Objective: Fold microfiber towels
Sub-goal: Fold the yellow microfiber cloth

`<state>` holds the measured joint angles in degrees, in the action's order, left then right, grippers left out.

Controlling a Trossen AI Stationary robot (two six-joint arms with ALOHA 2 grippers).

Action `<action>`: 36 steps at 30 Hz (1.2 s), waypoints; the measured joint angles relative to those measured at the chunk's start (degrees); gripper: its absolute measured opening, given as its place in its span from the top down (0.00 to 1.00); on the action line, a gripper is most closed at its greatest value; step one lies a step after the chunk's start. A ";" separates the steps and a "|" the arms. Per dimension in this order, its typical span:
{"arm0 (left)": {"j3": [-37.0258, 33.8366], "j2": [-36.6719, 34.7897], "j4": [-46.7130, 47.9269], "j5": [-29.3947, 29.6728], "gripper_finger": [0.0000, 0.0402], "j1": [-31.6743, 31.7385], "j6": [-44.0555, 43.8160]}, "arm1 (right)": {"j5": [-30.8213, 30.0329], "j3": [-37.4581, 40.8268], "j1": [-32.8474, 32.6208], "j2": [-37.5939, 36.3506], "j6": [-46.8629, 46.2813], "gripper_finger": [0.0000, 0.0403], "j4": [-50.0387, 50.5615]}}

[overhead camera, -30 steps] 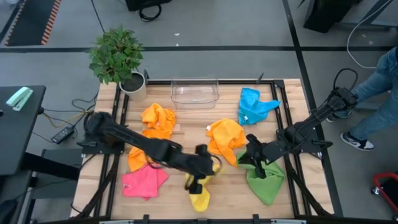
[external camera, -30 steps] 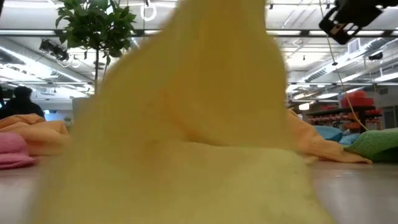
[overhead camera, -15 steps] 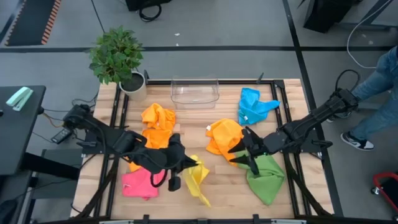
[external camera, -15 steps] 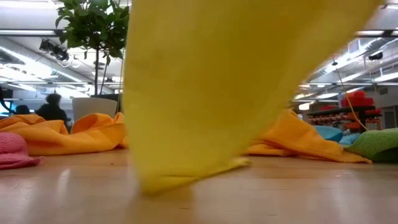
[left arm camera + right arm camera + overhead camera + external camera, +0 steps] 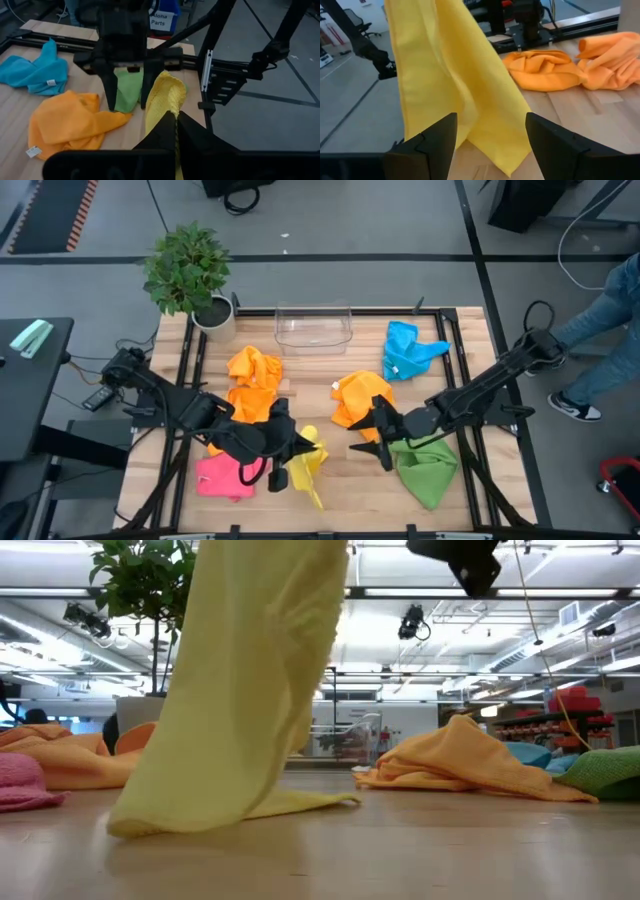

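Left gripper: clamped on yellow towel, hanging beside pink towel.
Right gripper: spread wide, empty, facing yellow towel.
Progress: none folded; all six crumpled.

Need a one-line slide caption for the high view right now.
Left gripper lifts the yellow towel by one corner while the open right gripper faces it, five other towels crumpled around the table.
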<state>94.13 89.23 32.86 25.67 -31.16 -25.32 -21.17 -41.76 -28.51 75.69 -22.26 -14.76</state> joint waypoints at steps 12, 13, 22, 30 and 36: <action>0.00 0.00 -0.28 0.02 0.96 0.00 -0.02 | -0.64 -3.38 -0.11 12.48 2.55 0.39 -14.05; 0.00 0.00 -0.28 0.00 0.97 0.02 -0.02 | -0.66 -4.57 -0.11 13.54 3.12 0.39 -14.03; 0.00 0.00 -0.46 0.02 0.95 0.15 -0.02 | -3.79 -15.18 0.00 20.61 4.42 0.39 -3.11; 0.00 -0.22 -0.66 0.78 0.96 0.15 0.42 | -3.44 -16.44 -0.08 23.13 1.29 0.49 -2.01; 0.02 -1.01 -0.91 2.72 0.98 0.02 1.61 | -2.91 -16.44 -0.22 21.43 3.44 0.91 -1.84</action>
<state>94.15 88.22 31.95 28.39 -31.14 -23.71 -24.08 -58.19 -28.74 97.12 -18.83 -16.61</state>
